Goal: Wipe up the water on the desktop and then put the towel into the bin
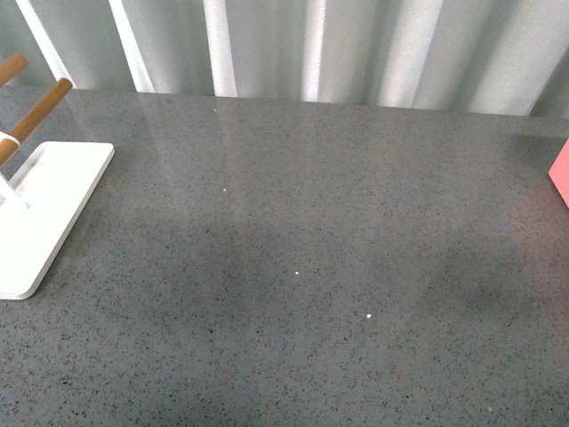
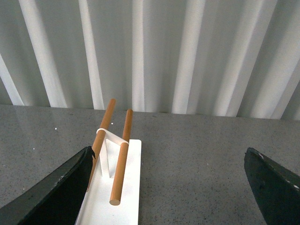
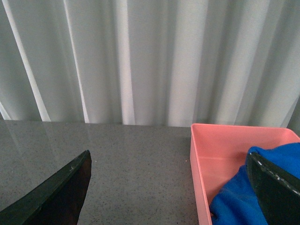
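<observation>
The front view shows the table (image 1: 338, 267), a dark grey speckled surface filling most of the frame, with a pale pleated curtain (image 1: 356, 44) along the upper edge; no arm appears in this view. At the left edge sits a white rack base (image 1: 44, 213) with wooden rods (image 1: 36, 111) rising toward the upper left corner; at the right edge, midway down, a sliver of the pink bin (image 1: 561, 173) shows.

In the left wrist view the left hand (image 2: 166, 187) is spread wide, its two dark fingers (image 2: 51, 192) in the lower corners of the frame with nothing between them but table and rack; the white rack (image 2: 129, 187) with its two wooden rods lies lower centre-left, just beside the left-hand finger.

In the right wrist view the right hand (image 3: 168, 187) is likewise wide apart and holds nothing; the pink bin (image 3: 225, 150) occupies the lower right of the frame; the blue towel (image 3: 239, 197) lies bunched inside it, at the lower right, partly hidden behind one finger (image 3: 276, 187).
</observation>
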{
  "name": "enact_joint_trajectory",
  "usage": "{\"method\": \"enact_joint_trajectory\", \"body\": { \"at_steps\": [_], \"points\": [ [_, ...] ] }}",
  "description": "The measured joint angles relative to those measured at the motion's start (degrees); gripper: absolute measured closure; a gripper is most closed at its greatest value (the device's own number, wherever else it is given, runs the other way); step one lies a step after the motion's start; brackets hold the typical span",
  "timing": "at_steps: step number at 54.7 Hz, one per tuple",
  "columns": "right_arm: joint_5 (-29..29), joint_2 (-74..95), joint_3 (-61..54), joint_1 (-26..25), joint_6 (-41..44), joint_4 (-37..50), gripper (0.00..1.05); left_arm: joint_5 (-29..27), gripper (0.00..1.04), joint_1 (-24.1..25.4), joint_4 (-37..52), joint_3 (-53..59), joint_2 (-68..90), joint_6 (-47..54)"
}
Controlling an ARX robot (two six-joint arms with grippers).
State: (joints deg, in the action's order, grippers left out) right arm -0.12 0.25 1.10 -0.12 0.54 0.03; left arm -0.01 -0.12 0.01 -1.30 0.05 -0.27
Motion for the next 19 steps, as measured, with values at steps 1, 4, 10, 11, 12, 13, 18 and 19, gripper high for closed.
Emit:
{"method": "enact_joint_trajectory", "body": {
  "at_steps": [1, 4, 10, 11, 12, 13, 18, 19],
  "points": [
    [0.00, 0.00, 0.00, 0.00, 0.00, 0.00, 0.07, 0.00, 0.07, 0.00, 0.00, 0.02, 0.00, 0.00],
    [0.02, 0.00, 0.00, 0.00, 0.00, 0.00, 0.07, 0.00, 0.07, 0.00, 0.00, 0.00, 0.00, 0.00],
    [0.00, 0.00, 0.00, 0.00, 0.00, 0.00, 0.07, 0.00, 0.07, 0.00, 0.00, 0.00, 0.00, 0.02],
    [0.00, 0.00, 0.00, 0.00, 0.00, 0.00, 0.07, 0.00, 0.07, 0.00, 0.00, 0.00, 0.00, 0.00],
    [0.00, 0.00, 0.00, 0.00, 0.00, 0.00, 0.07, 0.00, 0.07, 0.00, 0.00, 0.00, 0.00, 0.02],
    [0.00, 0.00, 0.00, 0.00, 0.00, 0.00, 0.07, 0.00, 0.07, 0.00, 0.00, 0.02, 0.00, 0.00],
    [0.02, 0.00, 0.00, 0.00, 0.00, 0.00, 0.07, 0.00, 0.07, 0.00, 0.00, 0.00, 0.00, 0.02],
    [0.00, 0.00, 0.00, 0.00, 0.00, 0.00, 0.07, 0.00, 0.07, 0.00, 0.00, 0.00, 0.00, 0.02]
  ]
}}
